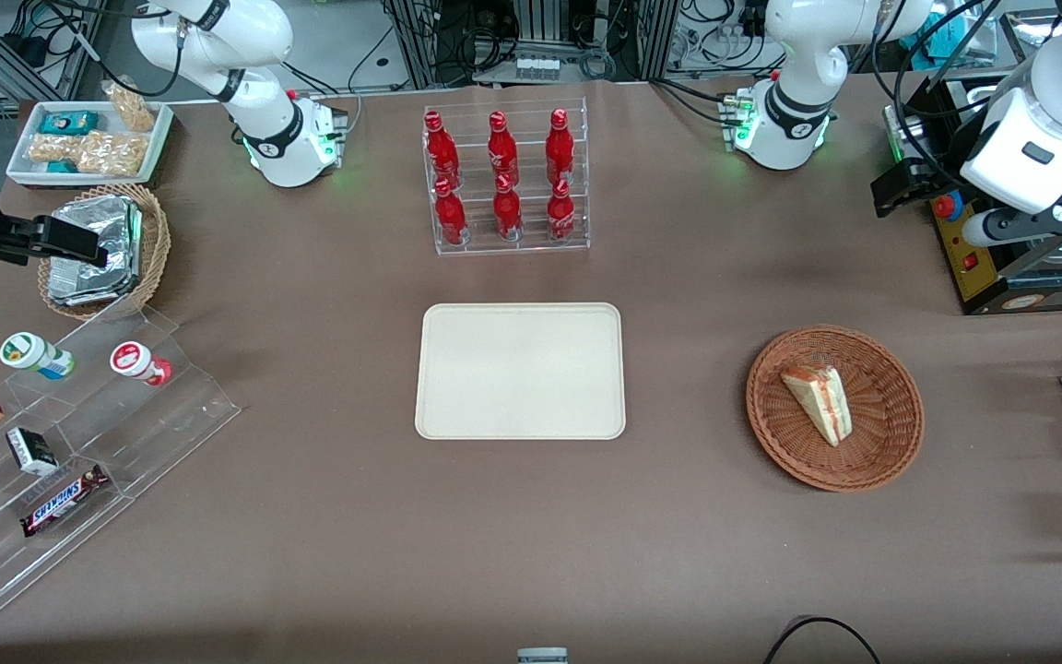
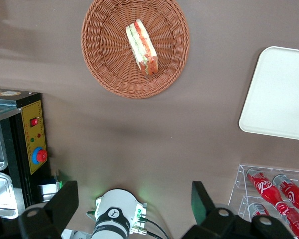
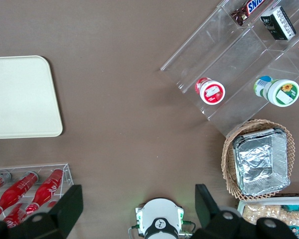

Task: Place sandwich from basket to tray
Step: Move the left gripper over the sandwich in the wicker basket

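The sandwich [image 1: 819,403] lies in the round reddish-brown basket [image 1: 900,415], toward the working arm's end of the table. In the left wrist view the sandwich [image 2: 142,46] rests near the middle of the basket [image 2: 104,59], its red and green filling edge showing. The cream tray [image 1: 520,369] sits bare at the table's middle; part of it shows in the wrist view [image 2: 281,94]. My left gripper [image 1: 900,189] hangs high near its arm's base, farther from the front camera than the basket. It [image 2: 133,201] is open wide and empty.
A clear rack of red bottles [image 1: 505,180] stands farther from the front camera than the tray. A black control box [image 1: 973,249] sits near the gripper. A tan basket of foil packets [image 1: 116,244], a white snack tray [image 1: 88,138] and acrylic steps [image 1: 79,415] lie toward the parked arm's end.
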Robot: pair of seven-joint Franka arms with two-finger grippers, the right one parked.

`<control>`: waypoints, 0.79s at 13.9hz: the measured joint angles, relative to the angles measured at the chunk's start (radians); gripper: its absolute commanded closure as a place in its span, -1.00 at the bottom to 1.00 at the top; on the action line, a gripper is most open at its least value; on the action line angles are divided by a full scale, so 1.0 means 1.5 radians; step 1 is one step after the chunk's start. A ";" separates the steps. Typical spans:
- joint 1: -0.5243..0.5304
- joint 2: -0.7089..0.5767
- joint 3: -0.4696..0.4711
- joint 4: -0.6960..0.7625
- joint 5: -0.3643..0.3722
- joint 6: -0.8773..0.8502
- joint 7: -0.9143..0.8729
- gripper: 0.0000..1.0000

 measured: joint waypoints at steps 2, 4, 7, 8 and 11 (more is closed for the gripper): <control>0.000 0.000 0.000 0.000 0.000 0.000 0.000 -1.00; 0.000 0.000 0.000 -0.001 0.000 0.000 0.000 -1.00; 0.004 0.006 0.000 -0.001 0.000 0.000 0.000 -1.00; 0.006 0.010 0.000 -0.002 0.000 0.000 0.000 -1.00; 0.009 0.033 0.000 -0.008 0.000 0.000 0.000 -1.00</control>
